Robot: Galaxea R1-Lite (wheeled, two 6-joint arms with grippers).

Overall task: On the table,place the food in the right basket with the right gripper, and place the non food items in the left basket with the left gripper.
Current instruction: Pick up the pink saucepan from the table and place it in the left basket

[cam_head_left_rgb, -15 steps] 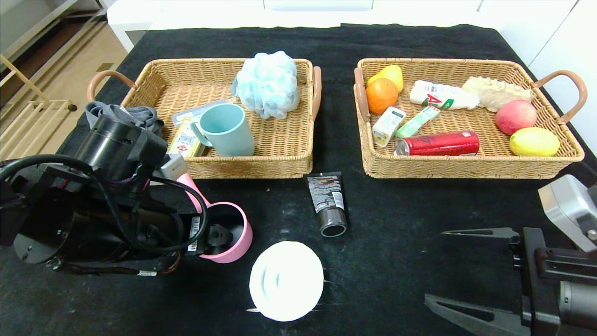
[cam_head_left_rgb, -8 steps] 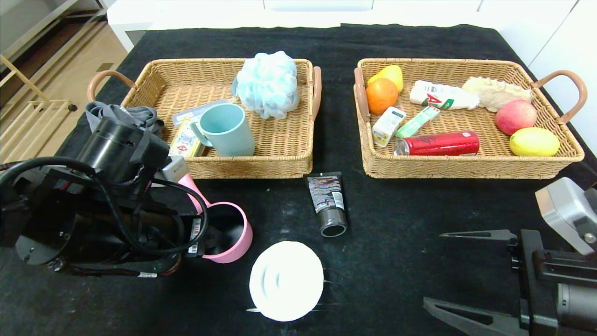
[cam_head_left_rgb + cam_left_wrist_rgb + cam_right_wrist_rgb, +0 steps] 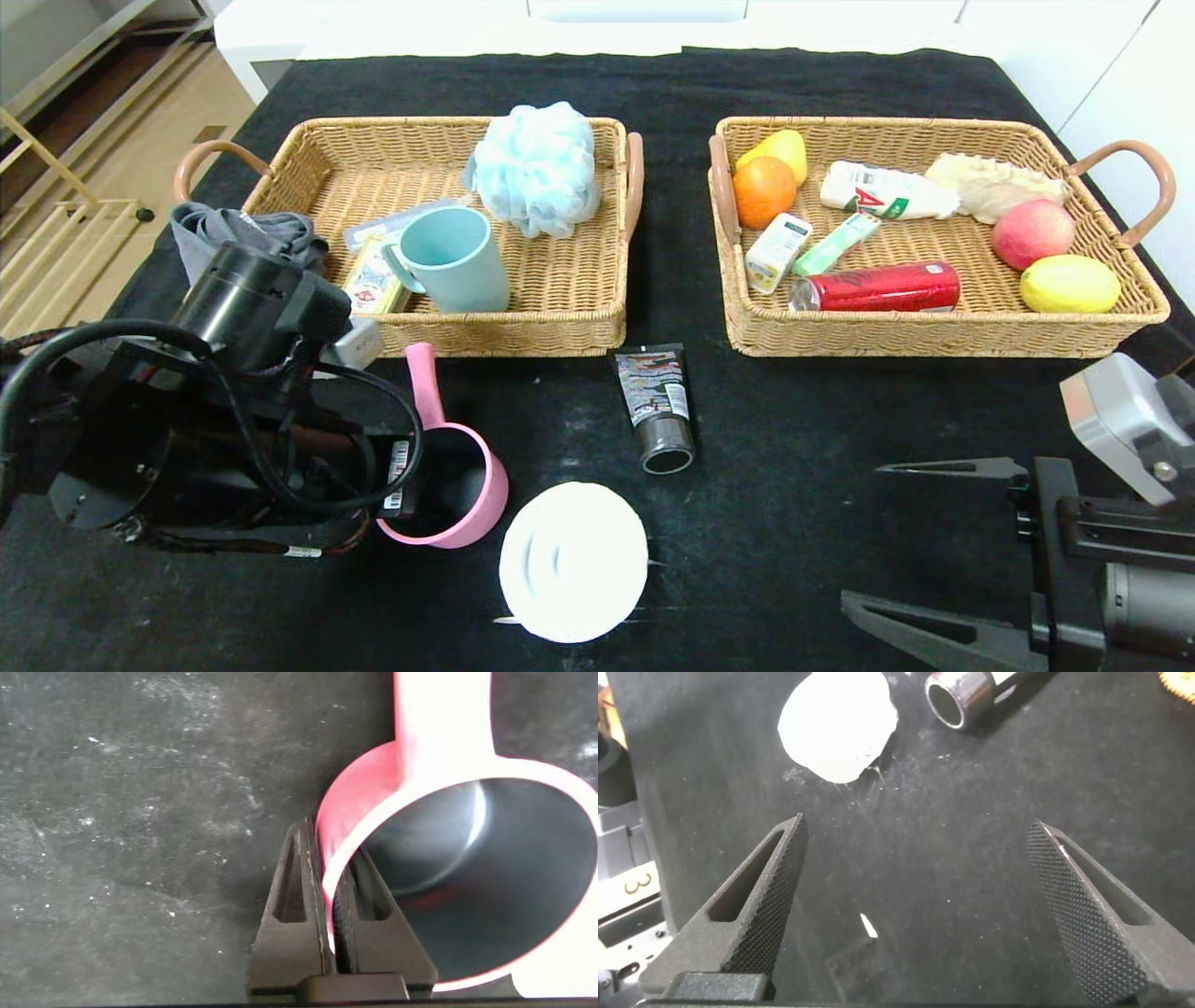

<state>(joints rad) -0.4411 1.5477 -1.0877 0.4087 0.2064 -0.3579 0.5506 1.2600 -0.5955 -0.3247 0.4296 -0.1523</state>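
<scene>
Left gripper [image 3: 327, 896] has its jaws clamped on the rim of the pink pot [image 3: 457, 509], one finger outside the wall, one inside, and the wrist view shows it plainly. The pot is glossy pink outside, dark grey within, with a straight handle pointing toward the upper part of the head frame. It sits at lower left of centre on the black worktop [image 3: 794, 439], partly hidden by the arm.

Just right of it lies the round white ridged disc [image 3: 572, 561], flat at bottom centre. Above that, the black squeeze tube [image 3: 653, 406] lies with its silver cap toward the camera.

At lower right, the right gripper [image 3: 934, 551] hangs with jaws wide apart, holding nothing.

Upper left, the left basket [image 3: 523, 331] carries a teal mug [image 3: 450, 259] and a blue bath pouf [image 3: 537, 166]. Upper right, the right basket [image 3: 934, 336] holds the red soda can [image 3: 876, 287], the small drink carton [image 3: 776, 251] and assorted fruit.
</scene>
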